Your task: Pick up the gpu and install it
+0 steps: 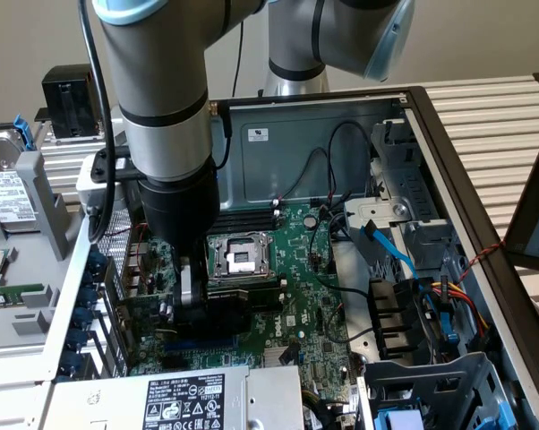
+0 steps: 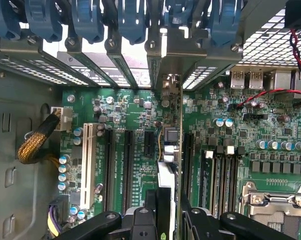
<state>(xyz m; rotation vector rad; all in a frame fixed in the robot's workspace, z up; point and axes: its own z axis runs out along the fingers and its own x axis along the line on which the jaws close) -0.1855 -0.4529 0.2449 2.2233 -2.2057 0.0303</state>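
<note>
1. The black two-fingered gripper [image 2: 168, 220] is clamped on the gpu [image 2: 168, 165], a slim green card seen edge-on with a silver end bracket, held upright directly below the fingers.
2. Judged step: installing; the card stands over a black expansion slot [image 2: 186, 155] of the large green motherboard [image 1: 292, 296].
3. Seating likely calls for keeping the card square to the slot.
4. The open grey metal computer case [image 1: 323, 134] holds the motherboard, cables and the silver processor socket [image 1: 238, 257] beside the gripper.

A silver-grey tubular arm [image 1: 158, 63] with pale-blue joint caps, a black cable and a black gripper [image 1: 191, 300].
</note>
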